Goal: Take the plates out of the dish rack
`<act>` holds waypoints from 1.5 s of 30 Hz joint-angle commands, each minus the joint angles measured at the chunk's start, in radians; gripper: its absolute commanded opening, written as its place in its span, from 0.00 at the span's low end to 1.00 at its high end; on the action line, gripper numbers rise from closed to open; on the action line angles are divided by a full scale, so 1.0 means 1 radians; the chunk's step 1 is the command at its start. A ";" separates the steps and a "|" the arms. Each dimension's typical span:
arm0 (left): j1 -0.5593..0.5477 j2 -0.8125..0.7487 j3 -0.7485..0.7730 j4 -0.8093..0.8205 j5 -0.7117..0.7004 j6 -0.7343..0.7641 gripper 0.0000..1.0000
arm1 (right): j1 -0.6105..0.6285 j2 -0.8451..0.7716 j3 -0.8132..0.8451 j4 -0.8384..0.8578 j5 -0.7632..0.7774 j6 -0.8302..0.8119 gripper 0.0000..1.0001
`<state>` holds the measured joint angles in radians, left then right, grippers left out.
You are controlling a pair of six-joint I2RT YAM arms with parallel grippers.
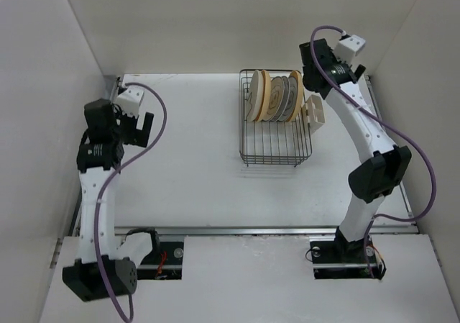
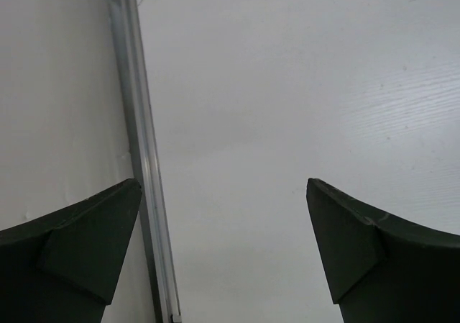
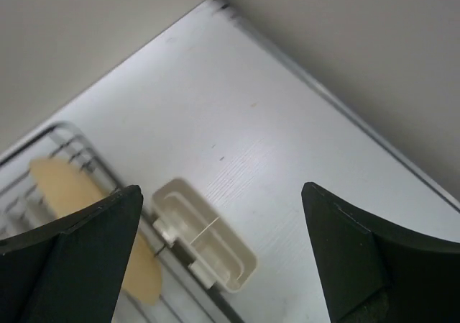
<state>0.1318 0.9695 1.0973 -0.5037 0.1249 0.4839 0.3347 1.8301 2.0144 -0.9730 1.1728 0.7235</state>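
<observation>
The right gripper (image 3: 221, 190) hangs above the right side of the dish rack (image 1: 277, 144), near its far corner. Its 2 fingers (image 3: 72, 258) are spread wide with nothing in their grasp. In the wrist view, the cream cup holder (image 3: 205, 240) on the rack's right side lies below the gap, nearer the finger on the rack side. Behind that same finger shows the rim of a pale yellow plate (image 3: 61, 186), partly hidden by it and not touching it.

The plates (image 1: 273, 96) stand on edge in a close row across the far half of the rack, while its near half holds only wire. From the rack's left end there is a cream one (image 1: 252, 98), then a yellow-orange one (image 1: 265, 96), then white ones with a dark ring (image 1: 282, 98), then another yellow-orange one (image 1: 295, 96) next to the cup holder.

The left gripper (image 2: 223, 186) is well apart from the rack, off to its left. Its 2 fingers are also fully parted and empty, over the bare table (image 2: 302, 107) beside a metal edge rail (image 2: 147, 193).
</observation>
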 commanded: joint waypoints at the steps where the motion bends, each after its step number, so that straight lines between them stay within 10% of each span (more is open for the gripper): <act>1: -0.001 0.133 0.148 -0.203 0.105 0.007 1.00 | -0.040 -0.057 -0.048 0.370 -0.551 -0.447 0.97; 4: -0.001 0.283 0.332 -0.274 0.105 -0.037 1.00 | -0.040 -0.033 -0.008 0.424 -0.764 -0.470 0.90; 12: -0.001 0.737 0.831 -0.569 0.125 -0.097 0.97 | -0.031 0.172 0.179 0.312 -0.680 -0.529 0.62; 34: -0.035 0.753 0.785 -0.341 -0.031 -0.185 1.00 | -0.020 0.268 0.058 0.346 -0.645 -0.558 0.42; 41: -0.066 0.732 0.716 -0.341 -0.082 -0.185 1.00 | 0.000 0.288 0.069 0.346 -0.560 -0.569 0.13; 45: -0.066 0.713 0.694 -0.341 -0.082 -0.162 1.00 | 0.018 0.279 0.110 0.346 -0.536 -0.607 0.21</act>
<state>0.0708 1.7416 1.8008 -0.8410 0.0513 0.2981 0.3370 2.1082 2.0712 -0.6579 0.5762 0.1268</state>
